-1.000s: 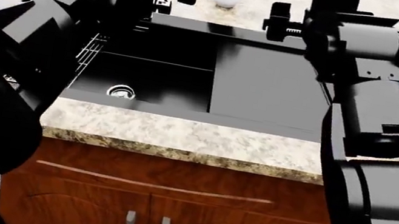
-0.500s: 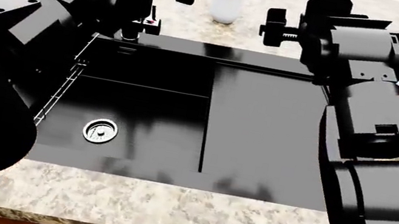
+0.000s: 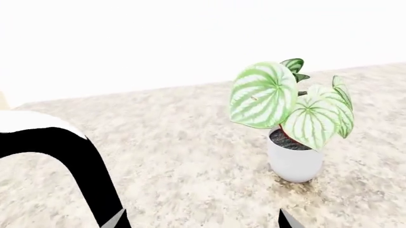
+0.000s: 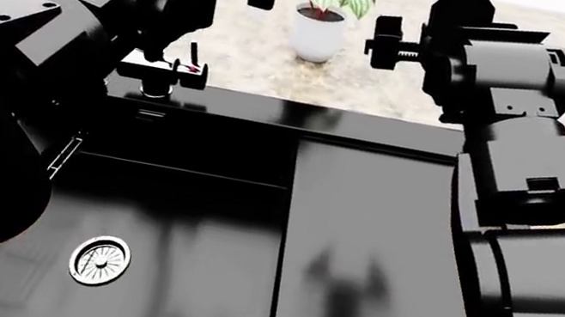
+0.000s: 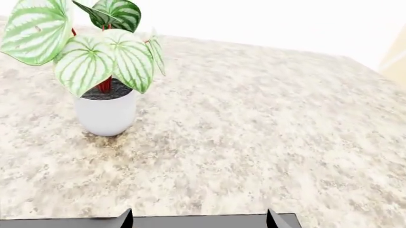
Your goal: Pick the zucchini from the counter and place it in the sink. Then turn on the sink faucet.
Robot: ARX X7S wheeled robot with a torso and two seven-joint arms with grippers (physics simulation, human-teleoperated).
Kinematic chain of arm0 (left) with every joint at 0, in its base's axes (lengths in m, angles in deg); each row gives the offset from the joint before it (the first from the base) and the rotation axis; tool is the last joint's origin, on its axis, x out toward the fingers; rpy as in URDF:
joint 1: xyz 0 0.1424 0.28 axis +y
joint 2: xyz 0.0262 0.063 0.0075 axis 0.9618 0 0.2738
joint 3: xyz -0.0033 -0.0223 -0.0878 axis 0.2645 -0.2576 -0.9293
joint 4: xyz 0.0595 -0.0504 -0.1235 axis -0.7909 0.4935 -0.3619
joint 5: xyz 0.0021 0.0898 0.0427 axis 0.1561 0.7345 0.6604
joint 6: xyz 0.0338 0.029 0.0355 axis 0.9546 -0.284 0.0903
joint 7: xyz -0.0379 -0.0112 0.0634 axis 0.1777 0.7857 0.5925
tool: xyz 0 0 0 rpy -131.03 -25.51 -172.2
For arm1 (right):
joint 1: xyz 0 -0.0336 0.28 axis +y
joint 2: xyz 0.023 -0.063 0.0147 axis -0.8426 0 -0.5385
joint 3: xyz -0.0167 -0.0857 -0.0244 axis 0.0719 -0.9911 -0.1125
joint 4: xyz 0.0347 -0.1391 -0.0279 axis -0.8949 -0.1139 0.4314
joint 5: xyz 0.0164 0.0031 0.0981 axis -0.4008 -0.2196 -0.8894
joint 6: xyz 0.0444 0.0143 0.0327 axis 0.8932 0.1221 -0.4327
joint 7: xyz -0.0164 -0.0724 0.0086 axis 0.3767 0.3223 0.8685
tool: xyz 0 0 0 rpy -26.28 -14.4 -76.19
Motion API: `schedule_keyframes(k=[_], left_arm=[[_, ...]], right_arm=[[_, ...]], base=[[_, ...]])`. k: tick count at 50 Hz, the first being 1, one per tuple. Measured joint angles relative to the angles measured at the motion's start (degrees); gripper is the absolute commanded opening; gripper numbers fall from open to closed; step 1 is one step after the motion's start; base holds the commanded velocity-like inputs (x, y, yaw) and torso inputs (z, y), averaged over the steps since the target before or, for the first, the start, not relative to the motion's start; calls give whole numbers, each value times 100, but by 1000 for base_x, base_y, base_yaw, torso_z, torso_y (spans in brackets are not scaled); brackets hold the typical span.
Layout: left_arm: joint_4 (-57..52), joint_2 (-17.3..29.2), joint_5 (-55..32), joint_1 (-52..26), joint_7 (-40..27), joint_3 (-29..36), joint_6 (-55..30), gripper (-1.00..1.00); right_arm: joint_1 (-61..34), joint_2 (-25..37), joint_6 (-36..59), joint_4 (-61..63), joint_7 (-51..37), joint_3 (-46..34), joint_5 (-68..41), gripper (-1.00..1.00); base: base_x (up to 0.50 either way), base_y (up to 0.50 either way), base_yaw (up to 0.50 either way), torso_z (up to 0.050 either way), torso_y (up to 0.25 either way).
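The zucchini is out of view in every frame. The glossy black sink [image 4: 359, 251] fills the lower head view, with its chrome drain [image 4: 100, 259] in the basin at the left. The sink faucet [image 4: 164, 75], its lever marked by a red dot, stands at the sink's back left edge, partly behind my left arm. Speckled counter [image 4: 391, 73] stretches beyond it. My left gripper [image 3: 199, 221] is open over bare granite with nothing between its fingertips. My right gripper [image 5: 199, 221] is open too, above the sink's back rim [image 5: 203, 223].
A potted plant with striped green leaves in a white pot [image 4: 318, 34] [image 3: 295, 161] [image 5: 104, 114] stands on the counter behind the sink. A black curved bar [image 3: 70, 166] crosses one side of the left wrist view. Both bulky arms block the head view's sides.
The head view has closed in on the sink. The cabinet fronts and the counter's front edge have dropped out of sight, and so has the green thing at the right.
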Motion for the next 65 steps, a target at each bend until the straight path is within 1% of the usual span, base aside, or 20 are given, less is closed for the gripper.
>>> schedule_keyframes(k=[10,20,23,26,28,32,34,37,41,45,49,52,56,60,65], left_arm=[[10,2,8,16,7,5,1,100],[13,1,25,22,16,2,-7,100],[14,0,34,23,28,2,-13,100],[28,0,41,24,51,1,-19,100],[42,0,47,17,68,-1,-26,100],[73,0,59,-1,105,-8,-42,100],[89,0,66,-7,121,-14,-49,100],[111,0,82,-8,141,-27,-55,100],[133,1,121,-6,150,-67,-68,100],[147,3,203,-9,148,-153,-93,100],[157,3,321,-4,152,-261,-129,100],[161,2,393,1,159,-322,-151,100],[166,2,497,13,159,-417,-178,100],[170,2,640,24,159,-553,-215,100],[172,2,908,52,166,-815,-274,100]], right_arm=[[14,0,-6,0,-19,-90,-83,100],[15,0,-42,-1,-90,-14,-36,100],[-43,3,70,-3,-116,71,41,100],[-237,14,342,17,-71,96,175,100],[-289,71,683,276,-57,103,235,100],[-176,318,1779,1438,-23,104,243,100],[-112,539,2405,2114,-207,52,-33,100],[-55,1043,3139,2928,-991,-119,-901,100],[29,1750,3779,3821,-2740,-453,-2717,100],[45,2490,3936,4645,-4481,-1019,-5064,100],[-75,3182,3772,5369,-5646,-1772,-7309,100],[-213,3634,3585,5827,-6258,-2370,-8569,100],[-449,4137,3311,6354,-6835,-3142,-9844,100],[-768,4575,2999,6816,-7225,-3938,-10802,100],[-1307,5136,2493,7381,-7540,-5111,-11705,100]], base=[[479,0,0,0,1],[0,0,0,0,0],[0,0,0,0,0],[0,0,0,0,0],[0,0,0,0,0],[0,0,0,0,0],[0,0,0,0,0],[0,0,0,0,0],[0,0,0,0,0],[0,0,0,0,0],[0,0,0,0,0],[0,0,0,0,0],[0,0,0,0,0],[0,0,0,0,0],[0,0,0,0,0]])
